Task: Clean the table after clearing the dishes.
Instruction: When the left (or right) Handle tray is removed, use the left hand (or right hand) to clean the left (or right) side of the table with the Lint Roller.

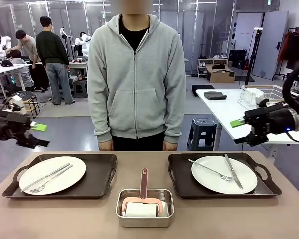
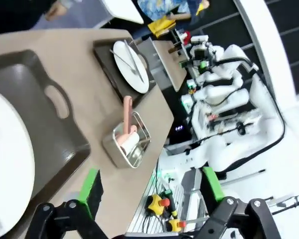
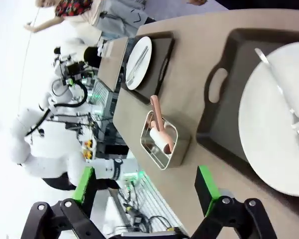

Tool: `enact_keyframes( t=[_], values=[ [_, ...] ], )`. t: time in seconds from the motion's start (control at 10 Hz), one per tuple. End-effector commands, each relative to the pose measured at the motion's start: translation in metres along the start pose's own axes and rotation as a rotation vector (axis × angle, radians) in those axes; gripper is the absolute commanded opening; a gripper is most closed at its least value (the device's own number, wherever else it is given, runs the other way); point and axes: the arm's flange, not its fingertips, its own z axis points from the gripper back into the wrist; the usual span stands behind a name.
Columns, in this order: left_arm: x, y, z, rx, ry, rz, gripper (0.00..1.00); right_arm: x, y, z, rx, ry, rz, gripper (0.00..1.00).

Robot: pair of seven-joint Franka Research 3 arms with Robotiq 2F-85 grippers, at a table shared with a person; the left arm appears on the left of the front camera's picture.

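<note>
Both claws are spread wide and empty. The left claw (image 1: 39,135) hangs above the left tray (image 1: 97,181) and the right claw (image 1: 240,132) above the right tray (image 1: 182,185), each arm nearest its own. Tray long axes run along the surface (image 1: 65,219). Each tray holds a plate (image 1: 214,183), fork (image 1: 212,170) and knife (image 1: 234,172). The steel pan (image 1: 120,209) between them holds a roller (image 1: 142,209).

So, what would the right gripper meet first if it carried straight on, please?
Most likely the small steel pan, which sits on the table straight ahead between the right gripper's open jaws; depth is unclear, so it might pass over it.
</note>
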Motion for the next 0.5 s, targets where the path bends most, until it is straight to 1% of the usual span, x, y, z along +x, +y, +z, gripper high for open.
enact_keyframes(
  t=[0.0, 0.1, 0.2, 0.3, 0.4],
  values=[
    [-0.003, -0.007, 0.062, 0.029, -0.092, 0.027, 1.00, -0.003, -0.008, 0.048, -0.043, -0.002, -0.039, 1.00],
    [-0.015, -0.004, 0.097, 0.071, -0.133, 0.059, 1.00, -0.011, -0.028, 0.081, -0.060, -0.011, -0.063, 1.00],
    [-0.027, 0.003, 0.126, 0.131, -0.108, 0.090, 1.00, -0.020, -0.051, 0.114, -0.102, -0.070, -0.130, 1.00],
    [-0.042, 0.003, 0.155, 0.161, -0.125, 0.098, 1.00, -0.032, -0.070, 0.142, -0.101, -0.113, -0.170, 1.00],
    [-0.058, 0.000, 0.179, 0.165, -0.187, 0.110, 1.00, -0.044, -0.083, 0.165, -0.094, -0.161, -0.193, 1.00]
  ],
)
